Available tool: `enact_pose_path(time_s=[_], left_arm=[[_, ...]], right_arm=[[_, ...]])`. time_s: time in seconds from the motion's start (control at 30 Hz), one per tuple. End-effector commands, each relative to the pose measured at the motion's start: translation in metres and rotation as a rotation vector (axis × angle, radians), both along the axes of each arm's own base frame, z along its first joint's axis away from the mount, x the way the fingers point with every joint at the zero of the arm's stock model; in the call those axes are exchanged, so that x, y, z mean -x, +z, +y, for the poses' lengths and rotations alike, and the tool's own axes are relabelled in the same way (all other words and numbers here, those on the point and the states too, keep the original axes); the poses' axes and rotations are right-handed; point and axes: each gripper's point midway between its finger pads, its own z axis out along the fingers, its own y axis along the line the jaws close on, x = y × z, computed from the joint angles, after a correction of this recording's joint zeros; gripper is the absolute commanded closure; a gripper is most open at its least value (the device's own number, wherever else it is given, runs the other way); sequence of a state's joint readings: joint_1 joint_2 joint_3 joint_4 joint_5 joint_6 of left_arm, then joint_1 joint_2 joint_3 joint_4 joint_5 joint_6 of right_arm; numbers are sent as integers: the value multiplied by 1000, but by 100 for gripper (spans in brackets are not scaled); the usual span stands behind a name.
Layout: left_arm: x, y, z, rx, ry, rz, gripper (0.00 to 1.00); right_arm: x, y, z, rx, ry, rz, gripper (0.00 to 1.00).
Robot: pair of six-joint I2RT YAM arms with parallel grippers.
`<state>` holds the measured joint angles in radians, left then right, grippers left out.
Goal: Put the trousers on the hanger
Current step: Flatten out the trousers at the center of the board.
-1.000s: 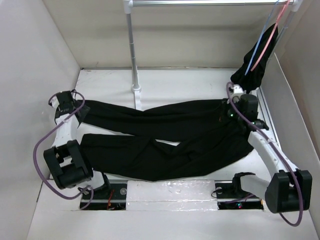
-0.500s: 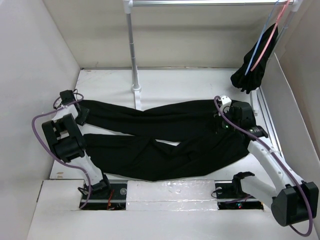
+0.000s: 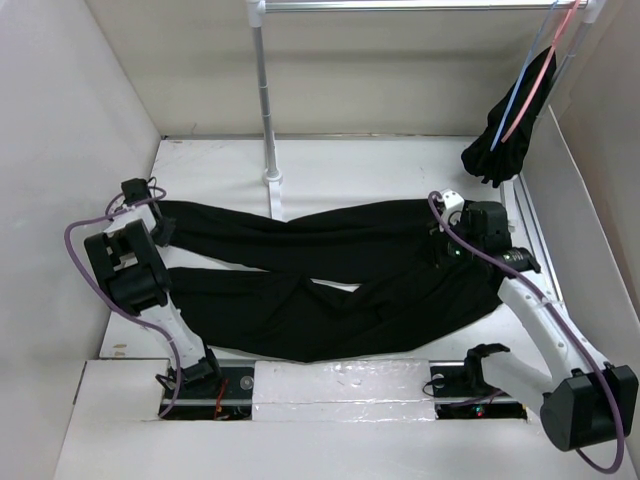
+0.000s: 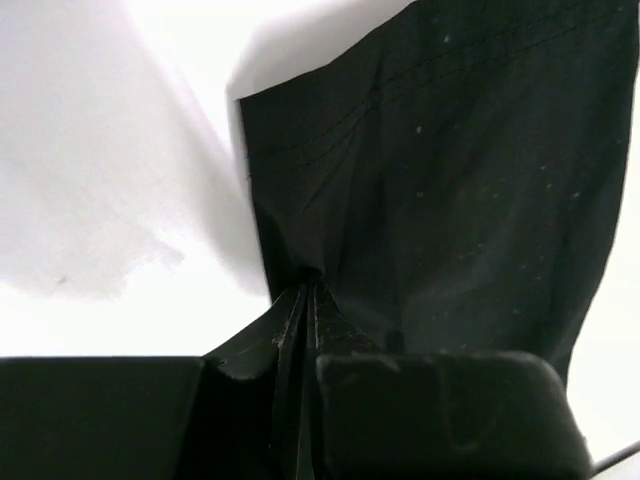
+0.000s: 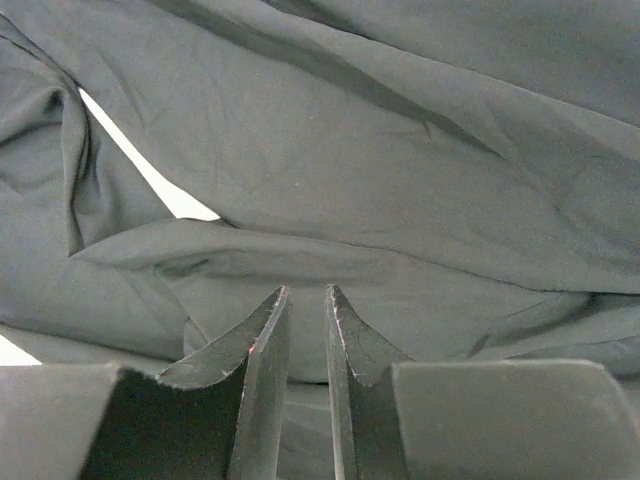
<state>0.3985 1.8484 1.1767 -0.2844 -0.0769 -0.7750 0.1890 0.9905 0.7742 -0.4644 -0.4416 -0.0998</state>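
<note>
We see the trousers [image 3: 330,275] flat across mid-frame. The left gripper [image 4: 307,300] is clenched on a leg hem; the right gripper [image 5: 305,300] is slightly parted, empty, over the waist. We shd pinch the waist deep before lifting twd the hanger [image 3: 522,90], upper right.

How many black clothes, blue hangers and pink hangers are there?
Black clothes: 2, the trousers and a small bunched garment
Blue hanger: 1
Pink hanger: 1
Total: 4
</note>
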Motion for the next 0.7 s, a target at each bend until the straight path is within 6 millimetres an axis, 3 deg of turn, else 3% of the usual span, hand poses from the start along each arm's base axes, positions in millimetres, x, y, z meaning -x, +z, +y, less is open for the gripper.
enact_pose_path(time_s=[0.0,0.07,0.1,0.17,0.2,0.3,0.4,0.47,0.5,0.67], left_arm=[[2,49,9,-78,-1,-46,100],[1,77,2,-137,-48,-51,100],[-3,111,4,-186,-51,-103,100],[3,135,3,-223,-68,-112,100],[4,157,2,-240,-68,-158,100],[13,188,1,-274,-86,-183,100],[30,192,5,-316,-85,-124,100],[43,182,5,-319,-86,-80,100],[59,165,9,-302,-64,-41,100],[89,118,4,-263,-52,31,100]], right_arm=[[-10,20,4,-16,36,-65,74],[-13,18,5,-19,40,-63,74],[-13,17,6,-19,39,-59,74],[-15,11,7,-34,41,-41,73],[-17,12,9,-45,47,-51,73],[-19,5,14,-78,63,-25,73],[-21,2,16,-92,69,-14,73],[-22,2,17,-93,67,-11,73],[-22,0,17,-93,68,2,73],[-23,-1,10,-82,48,13,73]])
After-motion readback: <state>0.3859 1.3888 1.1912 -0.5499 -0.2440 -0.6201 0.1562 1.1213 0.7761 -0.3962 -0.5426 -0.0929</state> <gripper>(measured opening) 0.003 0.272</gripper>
